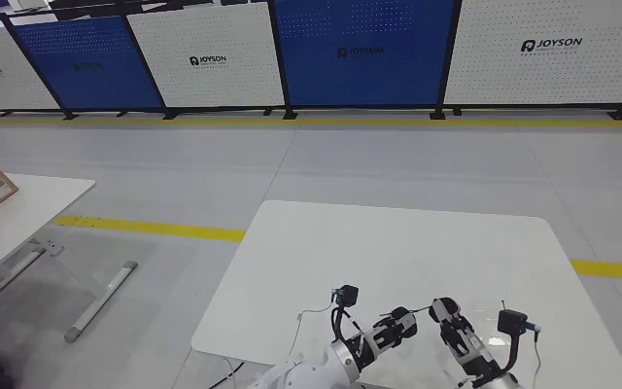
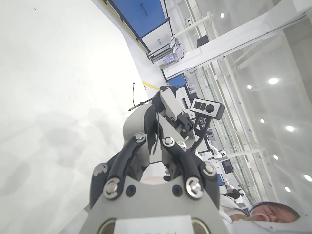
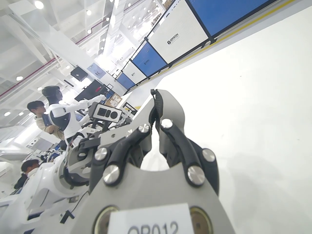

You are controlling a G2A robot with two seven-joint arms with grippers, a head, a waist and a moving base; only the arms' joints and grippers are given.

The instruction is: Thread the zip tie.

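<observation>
The black zip tie (image 1: 423, 311) shows as a thin line between my two grippers, low over the near part of the white table (image 1: 389, 243). My left gripper (image 1: 400, 324) is shut, and in the left wrist view the tie's pointed end (image 2: 139, 105) pokes out past its closed fingertips (image 2: 150, 109). Just beyond it is my right gripper (image 2: 168, 96). In the right wrist view my right gripper (image 3: 154, 98) is shut on a small black piece of the tie (image 3: 152, 93) at its tips. The two grippers almost touch.
A thin black strand (image 2: 134, 93) stands up over the table beyond the grippers. A second white table (image 1: 39, 204) stands at the left. Blue and white partition panels (image 1: 360, 53) line the back. The table's far half lies bare.
</observation>
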